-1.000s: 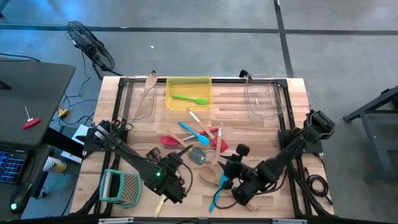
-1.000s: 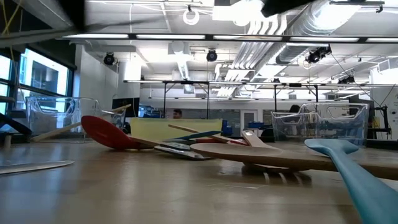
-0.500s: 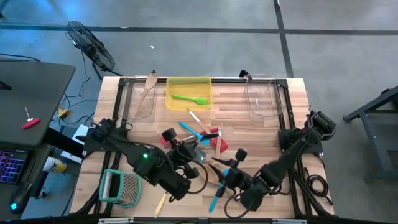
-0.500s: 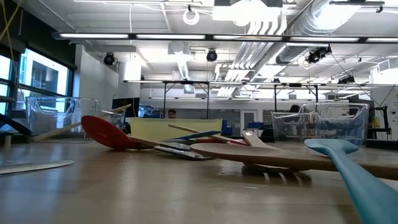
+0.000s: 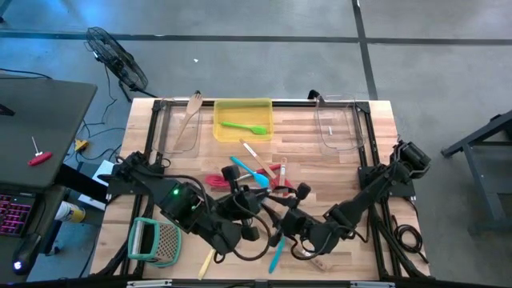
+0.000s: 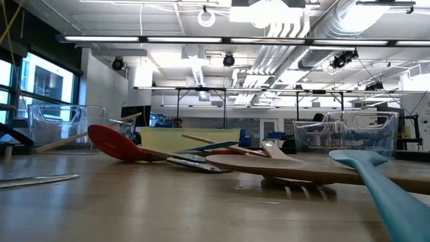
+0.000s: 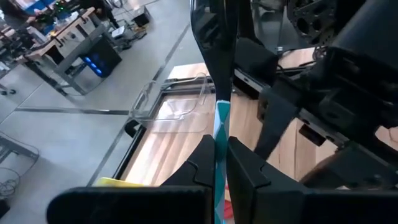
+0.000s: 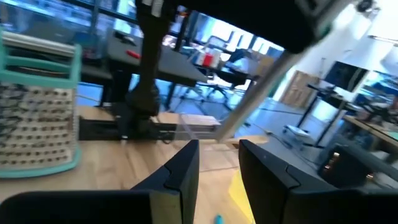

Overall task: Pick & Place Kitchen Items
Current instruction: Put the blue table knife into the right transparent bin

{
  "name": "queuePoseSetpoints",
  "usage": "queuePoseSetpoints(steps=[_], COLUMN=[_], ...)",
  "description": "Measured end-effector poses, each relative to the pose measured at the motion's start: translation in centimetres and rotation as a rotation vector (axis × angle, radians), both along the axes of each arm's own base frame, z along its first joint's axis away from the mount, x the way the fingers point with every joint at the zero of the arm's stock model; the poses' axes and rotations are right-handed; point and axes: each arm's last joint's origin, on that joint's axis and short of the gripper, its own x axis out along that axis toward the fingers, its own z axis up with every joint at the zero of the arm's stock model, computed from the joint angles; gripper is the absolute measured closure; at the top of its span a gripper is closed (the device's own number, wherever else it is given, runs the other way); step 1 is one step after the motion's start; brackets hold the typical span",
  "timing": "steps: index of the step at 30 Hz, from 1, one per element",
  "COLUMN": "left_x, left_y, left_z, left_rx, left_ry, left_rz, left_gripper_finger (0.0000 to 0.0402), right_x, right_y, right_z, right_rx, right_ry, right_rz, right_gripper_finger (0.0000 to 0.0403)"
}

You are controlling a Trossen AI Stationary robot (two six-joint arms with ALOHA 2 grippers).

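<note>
1. Low in the frame's centre, the left gripper [image 5: 258, 214] is clamping a teal spatula [image 7: 221, 134].
2. Right gripper [image 5: 282, 226] is hovering beside it, fingers parted, empty.
3. Other kitchen items [image 5: 254, 172] are lying mid-table.

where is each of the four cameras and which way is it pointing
High view: above the table, looking straight down; shows both arms meeting over the utensil pile, yellow bin behind.
Low view: at tabletop height, looking level into the room; no arm shows, only utensils such as the red spatula.
Left wrist view: on the left arm; its gripper pinches a teal handle.
Right wrist view: on the right arm; right gripper open, grater beyond.
Shared: high and right wrist views both show the grater.
</note>
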Motion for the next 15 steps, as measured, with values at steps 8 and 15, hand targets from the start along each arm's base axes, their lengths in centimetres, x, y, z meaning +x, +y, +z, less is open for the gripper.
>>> queuePoseSetpoints(steps=[8,15], left_x=[0.3,0.3], left_y=[-0.2,-0.2], left_z=[0.3,0.4], left_rx=[0.014,0.021], left_ry=[-0.018,-0.020], left_rz=[-0.020,-0.026], left_gripper_finger=[0.0392,0.0392], right_x=[0.0,0.5], right_y=[-0.1,-0.7], right_z=[0.4,1.0], right_rx=[0.028,0.035], right_ry=[-0.037,-0.073], right_rz=[-0.012,-0.015], right_gripper_finger=[0.0298,0.0298])
